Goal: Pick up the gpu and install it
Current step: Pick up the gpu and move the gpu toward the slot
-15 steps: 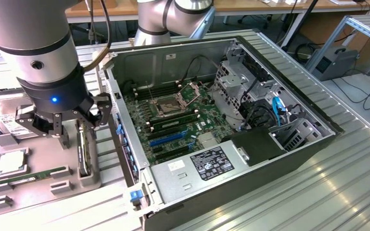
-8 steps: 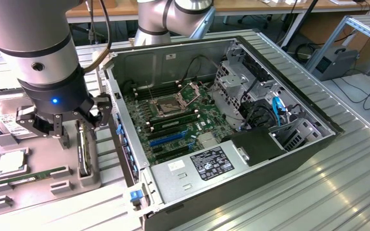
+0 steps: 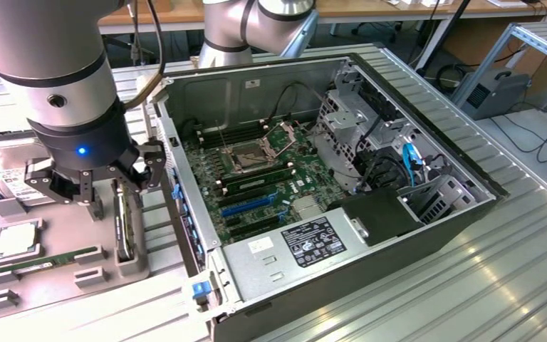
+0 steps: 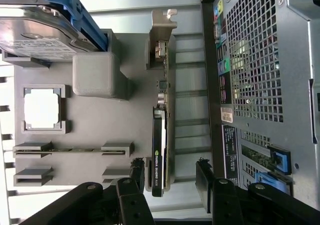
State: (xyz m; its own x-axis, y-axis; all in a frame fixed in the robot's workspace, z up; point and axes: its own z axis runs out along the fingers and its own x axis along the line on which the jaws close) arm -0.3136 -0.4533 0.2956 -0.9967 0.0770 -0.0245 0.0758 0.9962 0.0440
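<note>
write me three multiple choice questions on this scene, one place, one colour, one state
1. Where is the gpu? A in the case slot; B on edge in the grey tray; C flat on the table.
2. What colour is the arm's light? A red; B blue; C green.
3. How is the hand? A open; B shut on the gpu; C shut on nothing.
B: it stands in the tray. B: it glows blue. A: its fingers stand apart.

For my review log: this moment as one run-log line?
gripper: fingers open, either side of thin black-faced green gpu card | card: on edge in grey holder tray, not gripped | install: not done
</note>
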